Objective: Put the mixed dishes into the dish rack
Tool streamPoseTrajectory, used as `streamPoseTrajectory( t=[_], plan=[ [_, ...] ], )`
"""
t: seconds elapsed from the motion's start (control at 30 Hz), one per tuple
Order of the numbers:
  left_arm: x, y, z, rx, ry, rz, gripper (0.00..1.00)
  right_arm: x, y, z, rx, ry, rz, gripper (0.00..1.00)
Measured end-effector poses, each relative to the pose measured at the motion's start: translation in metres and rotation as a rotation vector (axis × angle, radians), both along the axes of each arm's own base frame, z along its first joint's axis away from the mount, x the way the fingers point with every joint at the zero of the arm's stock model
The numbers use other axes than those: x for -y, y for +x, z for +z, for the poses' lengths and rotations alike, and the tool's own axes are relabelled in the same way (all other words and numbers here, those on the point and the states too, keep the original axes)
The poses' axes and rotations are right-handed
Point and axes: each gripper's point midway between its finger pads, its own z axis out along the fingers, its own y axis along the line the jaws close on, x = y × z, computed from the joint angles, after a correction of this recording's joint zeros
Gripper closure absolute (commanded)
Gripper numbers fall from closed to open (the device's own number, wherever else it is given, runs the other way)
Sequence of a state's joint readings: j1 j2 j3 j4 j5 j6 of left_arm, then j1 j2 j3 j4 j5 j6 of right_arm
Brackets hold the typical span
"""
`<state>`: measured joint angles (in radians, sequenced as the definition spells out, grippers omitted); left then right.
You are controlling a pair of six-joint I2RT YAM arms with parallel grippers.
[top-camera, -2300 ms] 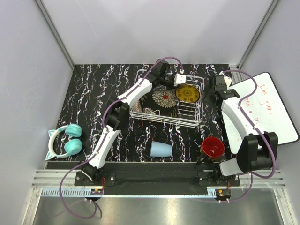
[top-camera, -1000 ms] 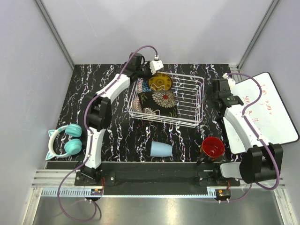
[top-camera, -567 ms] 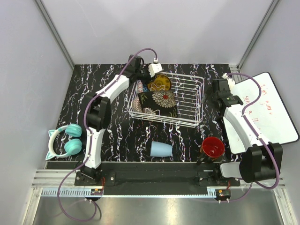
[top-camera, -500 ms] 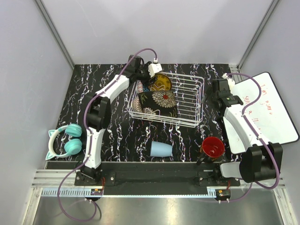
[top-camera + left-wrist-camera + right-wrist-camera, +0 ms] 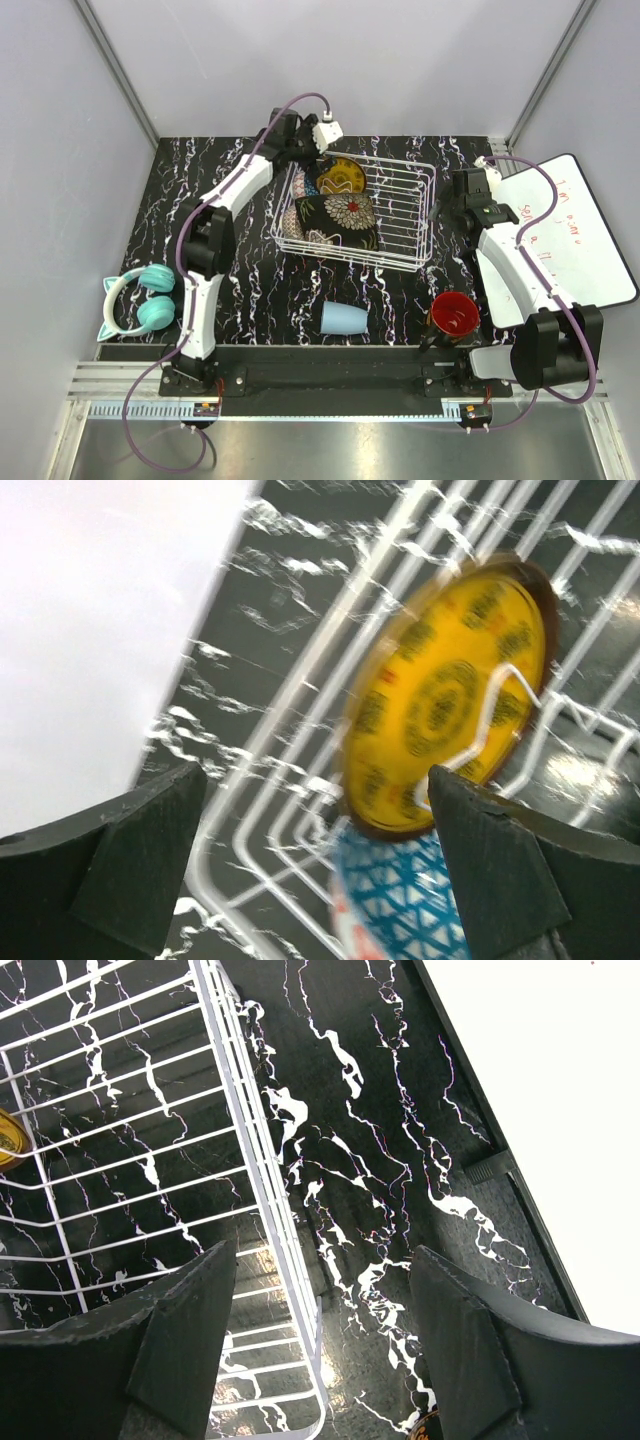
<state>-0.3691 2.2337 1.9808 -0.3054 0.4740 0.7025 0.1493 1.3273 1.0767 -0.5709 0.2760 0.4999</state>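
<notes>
Left gripper [image 5: 318,840] wide open, empty, over yellow ornate round plate [image 5: 445,695] standing in dish rack [image 5: 405,215], rack's upper-left corner. Right gripper [image 5: 320,1345] open, empty, at rack's right edge.

Bright, even light from above, soft shadows. My left wrist view smears the yellow plate [image 5: 445,695] and dish rack [image 5: 312,680]; my right is sharp, with glare on the desk [image 5: 380,1290].
</notes>
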Motion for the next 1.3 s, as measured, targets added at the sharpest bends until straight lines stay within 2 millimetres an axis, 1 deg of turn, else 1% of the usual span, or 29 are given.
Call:
streamPoseTrajectory(
  t=[0.07,0.13,0.2,0.3,0.37,0.4,0.43,0.5,0.57,0.63,0.73,0.77,0.8,0.87,0.9,0.97,1.03,1.17,1.23,1.3],
  plan=[
    [-0.002,0.006,0.015,0.024,-0.021,0.023,0.01,0.000,0.000,0.000,0.000,-0.001,0.001,0.20],
    [-0.009,0.011,0.033,0.043,-0.051,0.056,0.01,0.001,0.002,0.000,-0.005,-0.005,-0.001,0.20],
    [-0.021,0.015,0.059,0.071,-0.087,0.098,0.01,0.001,0.006,0.000,-0.013,-0.009,-0.001,0.20],
    [-0.047,0.016,0.108,0.120,-0.153,0.174,0.01,0.002,0.018,-0.002,-0.033,-0.020,-0.010,0.20],
    [-0.072,0.011,0.142,0.156,-0.202,0.233,0.01,0.003,0.027,-0.002,-0.050,-0.028,-0.018,0.20],
    [-0.083,0.004,0.156,0.166,-0.222,0.257,0.01,0.003,0.031,-0.001,-0.057,-0.032,-0.022,0.20],
    [-0.095,-0.005,0.166,0.171,-0.238,0.279,0.01,0.003,0.036,0.000,-0.057,-0.035,-0.025,0.20],
    [-0.117,-0.025,0.171,0.157,-0.253,0.321,0.01,0.004,0.045,0.004,-0.056,-0.041,-0.036,0.20],
    [-0.131,-0.042,0.163,0.130,-0.258,0.348,0.01,0.005,0.051,0.007,-0.053,-0.045,-0.045,0.20],
    [-0.134,-0.056,0.141,0.071,-0.250,0.357,0.01,0.005,0.056,0.009,-0.051,-0.047,-0.051,0.20],
    [-0.129,-0.071,0.089,-0.065,-0.230,0.362,0.01,0.004,0.060,0.005,-0.066,-0.046,-0.056,0.21],
    [-0.128,-0.076,0.073,-0.111,-0.221,0.366,0.01,0.004,0.060,0.002,-0.074,-0.044,-0.056,0.21],
    [-0.127,-0.082,0.053,-0.174,-0.209,0.371,0.01,0.003,0.061,-0.003,-0.088,-0.042,-0.055,0.22],
    [-0.125,-0.088,0.032,-0.242,-0.198,0.376,0.01,0.002,0.061,-0.014,-0.119,-0.040,-0.053,0.24],
    [-0.125,-0.092,0.024,-0.274,-0.194,0.380,0.01,0.001,0.061,-0.020,-0.134,-0.041,-0.052,0.28],
    [-0.124,-0.097,0.017,-0.309,-0.192,0.383,0.01,0.000,0.061,-0.028,-0.158,-0.039,-0.046,0.34],
    [-0.123,-0.099,0.016,-0.321,-0.200,0.387,0.01,-0.002,0.061,-0.036,-0.179,-0.032,-0.034,0.41],
    [-0.123,-0.100,0.012,-0.330,-0.205,0.388,0.01,-0.009,0.062,-0.048,-0.215,-0.015,-0.003,0.46],
    [-0.124,-0.103,0.004,-0.342,-0.199,0.390,0.01,-0.013,0.064,-0.053,-0.228,-0.008,0.018,0.48],
    [-0.125,-0.109,-0.009,-0.368,-0.188,0.393,0.01,-0.016,0.066,-0.059,-0.242,-0.007,0.031,0.49]
  ],
)
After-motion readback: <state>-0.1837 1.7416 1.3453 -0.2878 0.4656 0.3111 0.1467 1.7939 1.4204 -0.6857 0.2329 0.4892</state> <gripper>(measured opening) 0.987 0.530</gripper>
